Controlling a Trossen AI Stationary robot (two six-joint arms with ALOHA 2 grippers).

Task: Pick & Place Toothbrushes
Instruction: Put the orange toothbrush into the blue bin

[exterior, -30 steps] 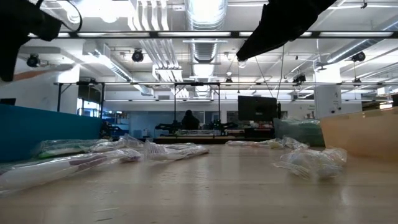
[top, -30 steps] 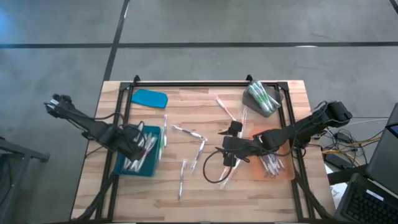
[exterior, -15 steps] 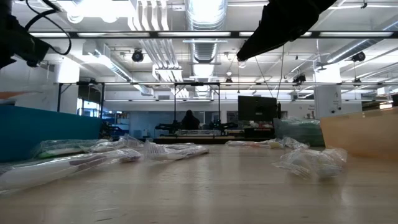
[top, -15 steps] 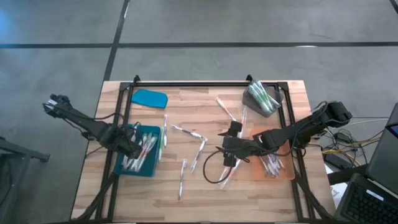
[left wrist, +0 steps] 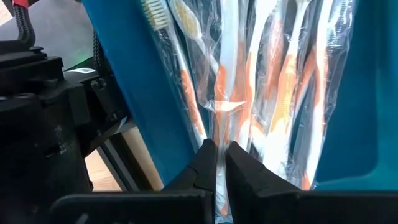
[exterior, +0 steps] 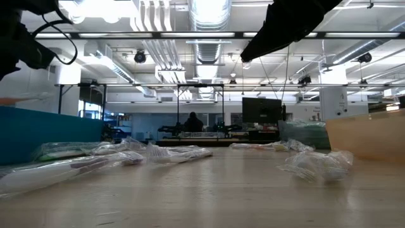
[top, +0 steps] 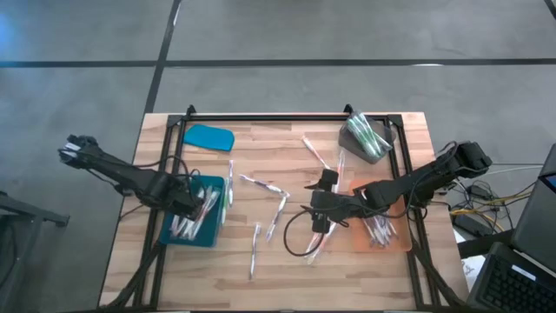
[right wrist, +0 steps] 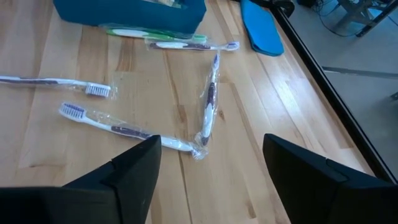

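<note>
Many wrapped toothbrushes with orange parts lie in the blue tray [top: 198, 228], and my left gripper [left wrist: 218, 165] stands just above them, shut on one wrapped toothbrush [left wrist: 220, 112]. Loose toothbrushes [top: 276, 214] lie on the wooden table's middle. Above them hangs my right gripper [right wrist: 211, 180], open with nothing between its fingers. In the right wrist view, one purple-handled toothbrush [right wrist: 209, 98] and a second [right wrist: 118, 128] lie ahead of it. More toothbrushes fill the orange tray [top: 387, 235]. My left gripper pinches the wrapped toothbrush's clear wrapper [left wrist: 218, 146] between its two fingers. The fingers point down from above and lie across the toothbrush. It runs on from the fingers over the other toothbrushes in the blue tray; whether it rests on them I cannot tell.
A blue lid [top: 208, 137] lies at the far left of the table. At the far right stands a grey container [top: 367, 139] holding green toothbrushes. A black cable [top: 300, 242] loops under the right arm. The black frame rails [top: 287, 116] border the table.
My left gripper has sunk toward the blue tray, still shut on the toothbrush, and has rolled a little. The toothbrush has come down with it. The right arm has kept still.
</note>
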